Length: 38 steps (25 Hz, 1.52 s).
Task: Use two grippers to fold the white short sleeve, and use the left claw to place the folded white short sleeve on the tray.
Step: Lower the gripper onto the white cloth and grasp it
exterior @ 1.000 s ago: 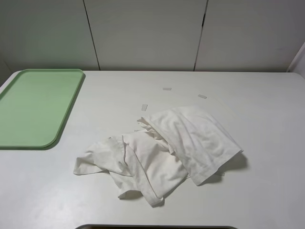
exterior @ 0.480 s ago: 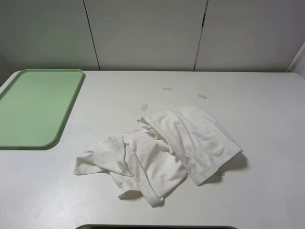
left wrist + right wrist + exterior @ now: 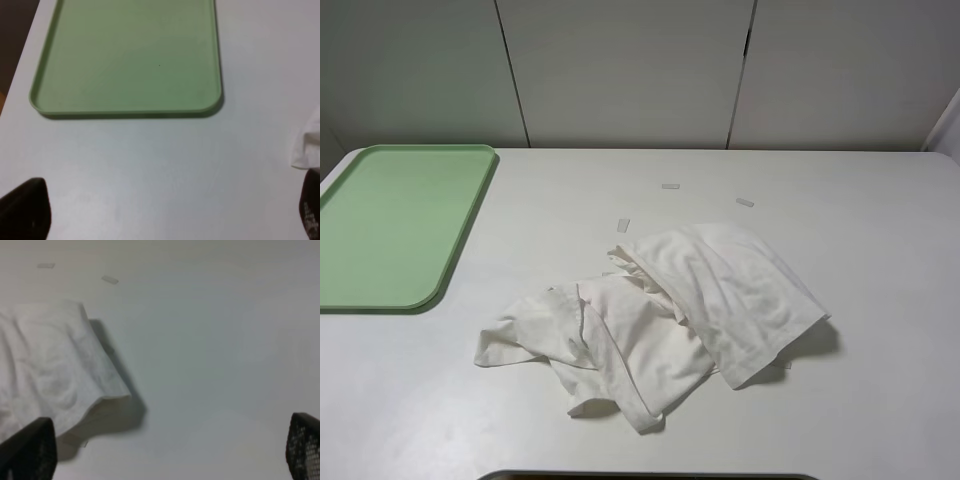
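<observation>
My left claw (image 3: 167,210) and right claw (image 3: 167,447) hover wide open, gripping nothing. The white short sleeve (image 3: 660,310) lies crumpled right of the tray (image 3: 380,300).

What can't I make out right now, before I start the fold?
- Exterior high: white short sleeve lies crumpled; collar and sleeves are buried in its folds.
- Exterior high: neither gripper is in frame.
- Wrist views: left gripper and right gripper show only fingertips, cut by edges.
- Exterior high: tray is cut by the left edge.
</observation>
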Each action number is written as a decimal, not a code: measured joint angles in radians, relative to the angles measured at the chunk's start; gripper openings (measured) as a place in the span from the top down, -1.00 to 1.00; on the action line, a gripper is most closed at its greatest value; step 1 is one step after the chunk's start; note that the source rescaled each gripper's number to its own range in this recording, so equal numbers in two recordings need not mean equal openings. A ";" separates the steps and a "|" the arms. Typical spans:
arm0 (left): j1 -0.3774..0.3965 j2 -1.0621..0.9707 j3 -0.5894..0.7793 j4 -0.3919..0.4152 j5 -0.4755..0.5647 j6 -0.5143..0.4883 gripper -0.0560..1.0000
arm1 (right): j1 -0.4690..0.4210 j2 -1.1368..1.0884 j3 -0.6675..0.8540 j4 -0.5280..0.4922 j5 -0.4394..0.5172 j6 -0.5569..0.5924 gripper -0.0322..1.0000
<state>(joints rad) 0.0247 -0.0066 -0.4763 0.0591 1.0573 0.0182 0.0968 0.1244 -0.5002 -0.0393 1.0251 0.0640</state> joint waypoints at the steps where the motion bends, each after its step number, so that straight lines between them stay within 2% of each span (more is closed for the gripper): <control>1: 0.000 0.000 0.000 0.000 0.000 0.000 -1.00 | 0.000 0.000 0.000 0.000 0.000 0.000 -1.00; 23: -0.006 0.000 0.000 0.001 0.000 0.000 -1.00 | 0.000 0.000 0.000 0.000 0.000 0.000 -1.00; 27: -0.040 0.000 0.000 -0.011 0.000 0.000 -1.00 | 0.000 0.000 0.000 0.000 0.000 0.000 -1.00; 28: -0.056 0.000 0.000 -0.031 0.000 0.000 -1.00 | 0.000 0.000 0.000 0.000 0.000 0.000 -1.00; 29: -0.074 0.000 0.000 -0.087 0.000 -0.001 -0.99 | 0.000 0.000 0.000 0.000 0.000 0.000 -1.00; 31: -0.076 0.000 0.000 -0.114 0.000 -0.003 -0.99 | 0.000 0.000 0.000 0.000 0.000 0.000 -1.00; 32: -0.078 0.004 0.000 -0.156 -0.001 -0.003 -0.99 | 0.000 0.000 0.000 0.000 0.000 0.000 -1.00; 34: -0.079 0.070 -0.006 -0.254 -0.014 -0.004 -0.98 | 0.000 0.000 0.000 0.000 0.000 0.000 -1.00; 36: -0.079 0.227 -0.009 -0.368 -0.072 0.008 -0.98 | 0.000 0.000 0.000 0.000 0.000 0.000 -1.00; 38: -0.079 0.276 -0.010 -0.400 -0.095 0.022 -0.98 | 0.000 0.000 0.000 0.000 0.000 0.000 -1.00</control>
<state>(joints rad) -0.0546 0.2691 -0.4861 -0.3405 0.9628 0.0402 0.0968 0.1244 -0.5002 -0.0393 1.0251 0.0640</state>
